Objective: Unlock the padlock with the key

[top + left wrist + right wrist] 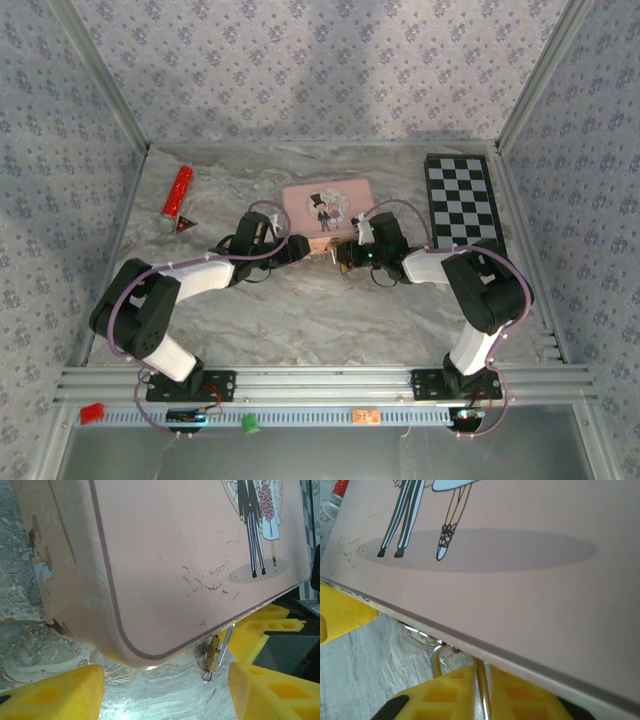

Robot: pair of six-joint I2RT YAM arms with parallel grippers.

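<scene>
— Since the right tool (481, 679) is clenched on a slim metal shank, which I take to be the key (482, 705), what makes the turn go well?
— Twist about the shank's own line, slowly, with no sideways push. The padlock (213, 654) is tiny and hangs loose, so it could swing instead of opening.
— Where exactly does it hang?
— Lower right of the left wrist view, under the front edge of the pink tin (165, 555), close over the grey surface (20, 605); whether it touches, I cannot tell. From the right wrist a brass loop (437, 655) peeks out under the same edge, left of the shank.
— And the left tool (165, 692)?
— Released, its yellow fingers (55, 692) spread wide at the bottom corners, gripping nothing. The padlock sits ahead of the gap. I'd judge it should close on the lock body to brace it while the right one turns.
— Is the key fully seated?
— Cannot tell; the tin's edge hides where it enters the lock.
</scene>
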